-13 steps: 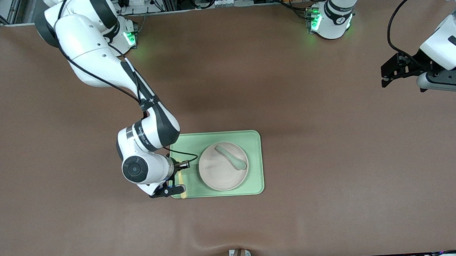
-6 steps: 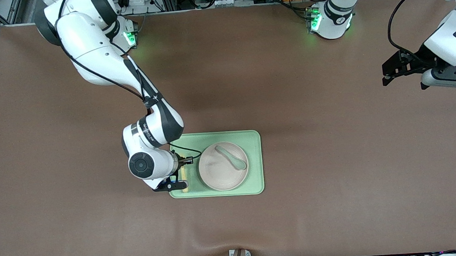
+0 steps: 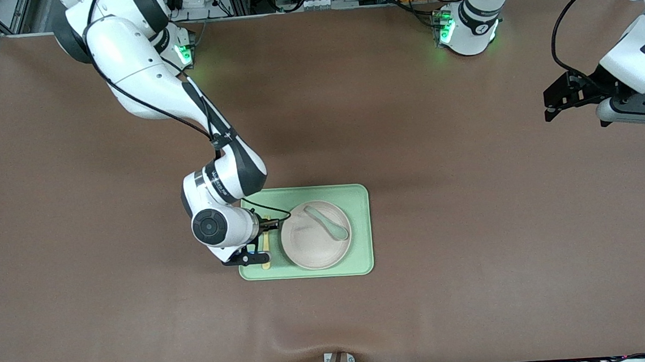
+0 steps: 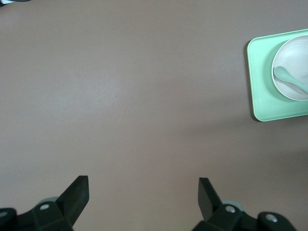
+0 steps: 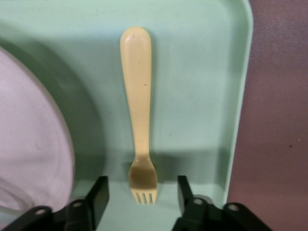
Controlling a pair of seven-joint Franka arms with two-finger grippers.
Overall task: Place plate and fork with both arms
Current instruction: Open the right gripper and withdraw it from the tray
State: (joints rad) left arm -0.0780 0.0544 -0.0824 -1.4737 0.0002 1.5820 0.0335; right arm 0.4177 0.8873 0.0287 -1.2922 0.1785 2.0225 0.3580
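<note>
A light-green tray (image 3: 360, 229) was seen on the brown counter (image 3: 475, 250), and everything is placed from it. The plate (image 3: 313, 247) was set on the tray, toward the left arm's end of it, with a teal spoon (image 3: 326, 221) lying in it. The fork (image 5: 138, 115) was laid flat on the tray floor just beside the plate, toward the right arm's end, apart from the plate's rim. The right claw (image 5: 143, 195) was held low over the fork's tines, its fingers (image 5: 98, 192) parted on either side and touching nothing: released. The left claw (image 4: 143, 192) was kept waiting, spread wide and empty, over bare counter well apart from the tray.
</note>
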